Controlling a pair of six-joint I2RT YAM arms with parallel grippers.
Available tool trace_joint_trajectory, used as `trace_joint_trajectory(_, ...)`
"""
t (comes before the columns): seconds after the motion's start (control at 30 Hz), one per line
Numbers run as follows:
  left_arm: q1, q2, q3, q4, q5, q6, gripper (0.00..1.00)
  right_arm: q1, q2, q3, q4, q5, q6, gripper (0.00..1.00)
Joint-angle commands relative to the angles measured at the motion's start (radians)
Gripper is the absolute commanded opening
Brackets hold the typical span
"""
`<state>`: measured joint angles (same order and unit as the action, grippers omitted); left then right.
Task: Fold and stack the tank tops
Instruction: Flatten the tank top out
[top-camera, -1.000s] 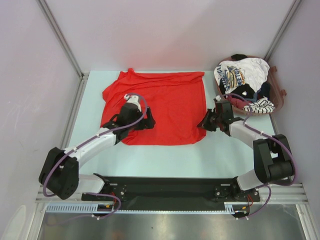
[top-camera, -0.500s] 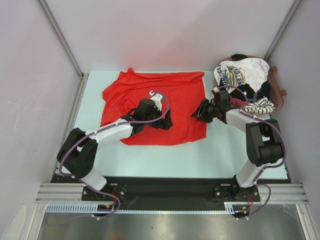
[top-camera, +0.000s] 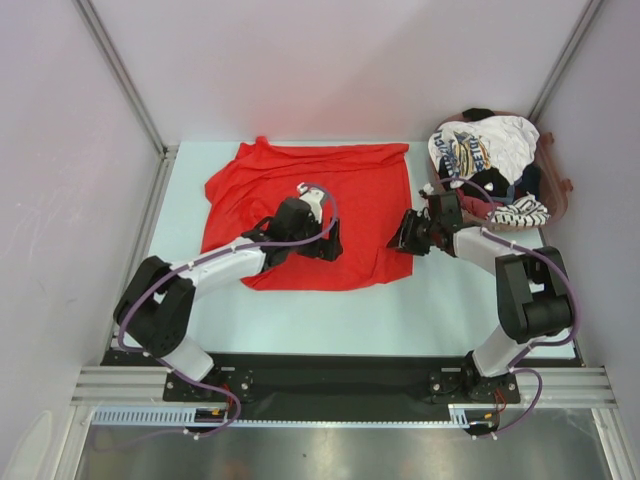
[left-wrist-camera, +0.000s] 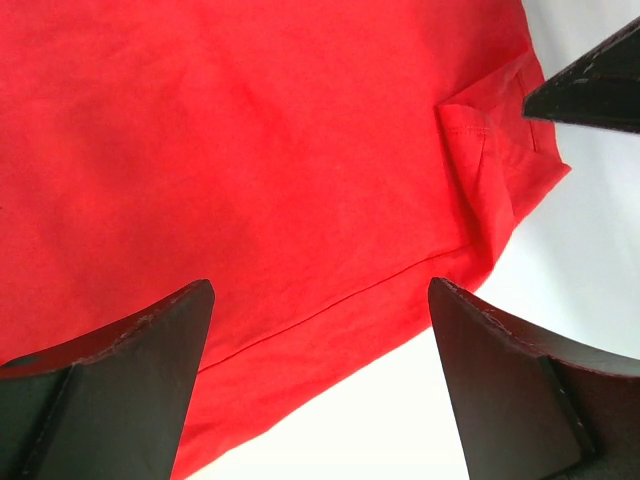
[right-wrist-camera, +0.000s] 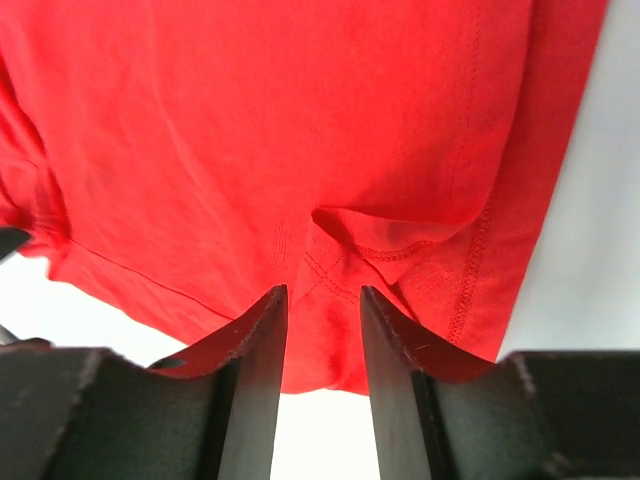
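The red tank top (top-camera: 320, 190) lies spread on the far left half of the table (top-camera: 420, 310), its far edge close to the back wall and its left edge near the side rail. Its near hem runs free, with bare table between it and the black base plate (top-camera: 330, 375). At its near right corner a small flap (right-wrist-camera: 370, 240) is folded over on itself.

The left gripper (top-camera: 328, 243) hangs over the cloth just inside the near hem, its fingers (left-wrist-camera: 150, 350) spread wide with nothing between them. The right gripper (top-camera: 402, 240) sits at the right edge above the flap. Its fingers (right-wrist-camera: 250, 360) stand a narrow gap apart, and the cloth lies flat under the gap, not pinched. The two grippers are near each other, with a strip of red cloth between them.

The other tank tops (top-camera: 485, 160), white printed, striped and dark, are heaped in a brown basket (top-camera: 557, 195) in the far right corner, just behind the right arm's forearm.
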<state>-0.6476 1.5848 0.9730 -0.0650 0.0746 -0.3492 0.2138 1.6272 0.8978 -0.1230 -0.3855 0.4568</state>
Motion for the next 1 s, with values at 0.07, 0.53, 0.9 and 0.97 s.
trace_joint_trajectory(0.07, 0.012, -0.088, 0.033, -0.024, -0.033, -0.022, 0.95, 0.038, 0.068, 0.073, -0.033, 0.059, -0.079, 0.42)
trace_joint_trajectory(0.53, 0.022, -0.174, 0.012, -0.065, -0.064, -0.014, 0.95, 0.105, 0.059, 0.064, -0.075, 0.151, -0.101, 0.09)
trace_joint_trajectory(0.9, 0.022, -0.245, -0.031, -0.105, -0.151, -0.039, 0.96, 0.131, -0.183, -0.088, -0.095, 0.299, -0.031, 0.0)
trace_joint_trajectory(0.97, 0.022, -0.269, -0.065, -0.111, -0.182, -0.063, 0.96, 0.131, -0.24, -0.129, -0.098, 0.318, -0.011, 0.0)
